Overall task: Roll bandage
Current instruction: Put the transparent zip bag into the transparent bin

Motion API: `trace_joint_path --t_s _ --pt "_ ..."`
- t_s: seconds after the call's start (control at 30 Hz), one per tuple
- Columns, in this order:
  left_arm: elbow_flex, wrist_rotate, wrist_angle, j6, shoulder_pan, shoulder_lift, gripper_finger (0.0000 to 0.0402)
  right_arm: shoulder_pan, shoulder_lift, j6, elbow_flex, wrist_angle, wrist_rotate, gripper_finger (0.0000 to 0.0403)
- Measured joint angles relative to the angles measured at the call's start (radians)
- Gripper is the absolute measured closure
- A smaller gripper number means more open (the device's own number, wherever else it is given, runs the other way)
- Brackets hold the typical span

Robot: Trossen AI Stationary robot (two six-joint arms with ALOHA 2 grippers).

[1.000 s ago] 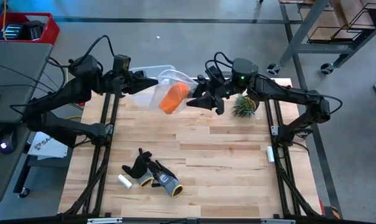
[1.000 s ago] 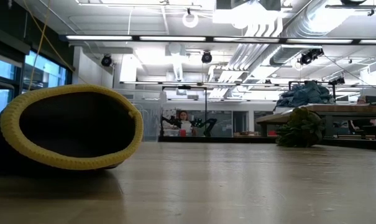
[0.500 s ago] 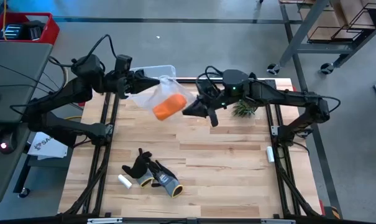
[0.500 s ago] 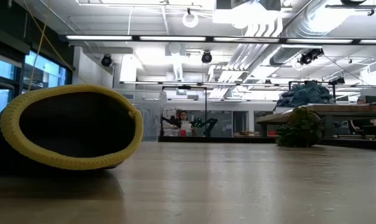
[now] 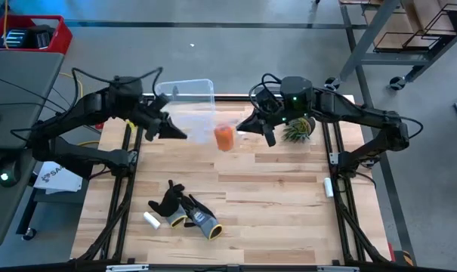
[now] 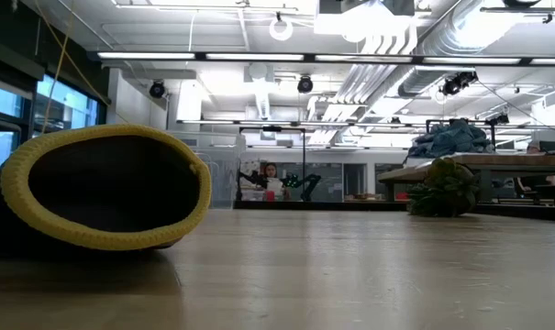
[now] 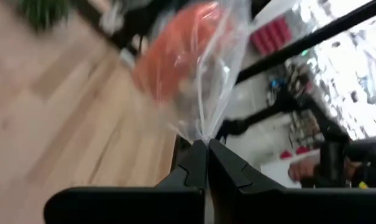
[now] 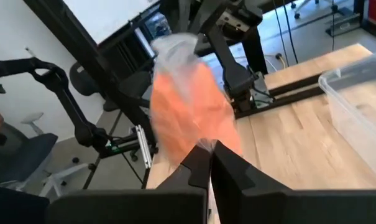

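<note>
Above table (image 5: pixel 236 181), bandage (image 5: pixel 224 137) has shifted right, hanging lower.

glossy clear plastic bag (image 5: pixel 202 121), matt wood table (image 5: pixel 273 189).

Your left gripper (image 5: pixel 170 130) and right gripper (image 5: pixel 252 125) faced each other, arms reached inward, both sets of jaws pinched closed.
</note>
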Motion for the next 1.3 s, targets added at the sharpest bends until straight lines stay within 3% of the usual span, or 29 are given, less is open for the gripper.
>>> trace_joint_path --t_s 0.23,0.4,0.6,0.8,1.07,1.17,1.3 --pt "0.0 0.038 -0.162 0.02 0.0 0.009 0.0401 0.001 0.001 -0.004 0.0 -0.034 0.0 0.0403" --pt "0.0 -0.034 -0.152 0.046 0.0 0.008 0.0401 -0.006 0.001 0.007 0.0 -0.033 0.003 0.0402" --pt "0.0 -0.225 -0.157 0.08 0.044 -0.004 0.0401 -0.018 0.001 0.016 0.0 -0.08 0.121 0.0402" --pt "0.0 -0.457 -0.211 0.158 0.103 -0.004 0.0401 -0.047 0.001 0.023 0.0 -0.245 0.296 0.0402" --pt "0.0 -0.727 -0.177 0.329 0.206 0.008 0.0401 -0.073 0.001 -0.008 0.0 -0.287 0.314 0.0402" --pt "0.0 -0.74 -0.177 0.412 0.26 0.036 0.0401 -0.074 0.001 -0.018 0.0 -0.287 0.315 0.0403" --pt "0.0 -0.634 -0.194 0.541 0.335 0.101 0.0401 -0.072 0.001 -0.019 0.0 -0.287 0.313 0.0403"
